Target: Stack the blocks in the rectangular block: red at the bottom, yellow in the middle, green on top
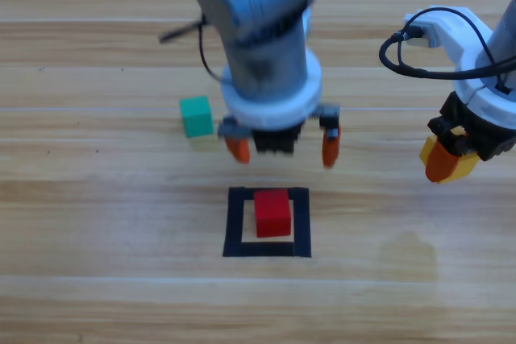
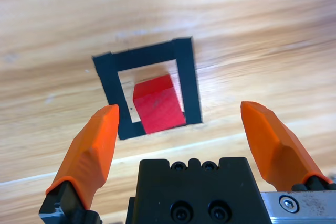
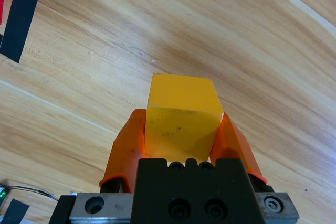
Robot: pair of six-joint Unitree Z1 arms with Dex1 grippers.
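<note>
so, scene: a wooden table point(image 1: 97, 296) seen from above, with both arms coming in from twelve o'clock.
red cube point(image 1: 272, 212): sits flat on the bare wood inside the black tape square point(image 1: 234, 223), nothing on top of it; in the left wrist view the red cube point(image 2: 157, 103) lies toward one corner of the tape square point(image 2: 107, 77).
left gripper point(image 1: 284, 147): hangs just at twelve o'clock of the tape square, jaws spread wide apart with nothing between them, clear of the red cube.
yellow cube point(image 1: 459, 165): held off at three o'clock of the square, well apart from it.
right gripper point(image 1: 447, 159): near the three o'clock edge of the high view, its jaws pressed against two opposite sides of the yellow cube point(image 3: 181, 121), above bare wood.
green cube point(image 1: 196, 116): rests on the table at about eleven o'clock of the tape square, outside it, just beside the left gripper, not touching it.
</note>
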